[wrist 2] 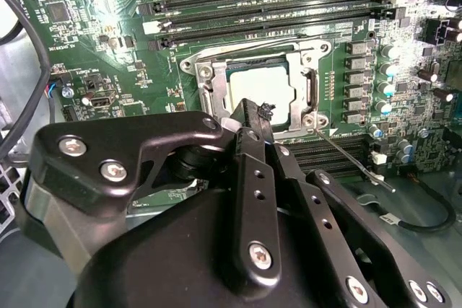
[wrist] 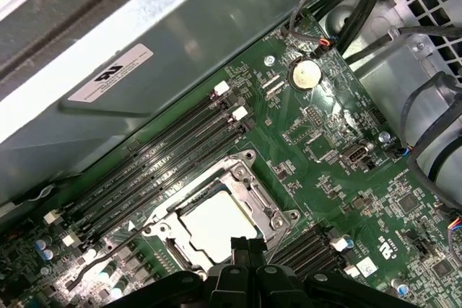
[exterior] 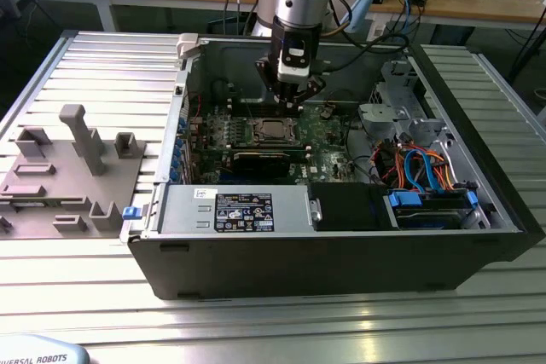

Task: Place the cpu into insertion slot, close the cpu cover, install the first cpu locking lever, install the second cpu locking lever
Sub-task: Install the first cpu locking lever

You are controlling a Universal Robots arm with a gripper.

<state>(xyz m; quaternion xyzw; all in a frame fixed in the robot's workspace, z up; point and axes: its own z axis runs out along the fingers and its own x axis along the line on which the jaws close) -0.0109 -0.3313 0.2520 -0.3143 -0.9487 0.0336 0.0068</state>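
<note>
One cpu [exterior: 273, 131], dull silver-grey square (washed pale by glare), seated in the one insertion slot [wrist 2: 193, 63], middle of the exterior view, one cpu cover [wrist 2: 311, 93] flat around it, one gripper [exterior: 294, 100] just above, fingers [wrist 2: 250, 117] pressed together, holding nothing.

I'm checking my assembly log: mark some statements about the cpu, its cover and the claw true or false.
1. The cpu lies in the insertion slot. True.
2. The cpu cover stands raised open. False: it lies flat around the chip.
3. The claw holds the cpu. False: it holds nothing and hovers near the slot's edge.
4. A thin lever juts away from the slot. True.
</note>
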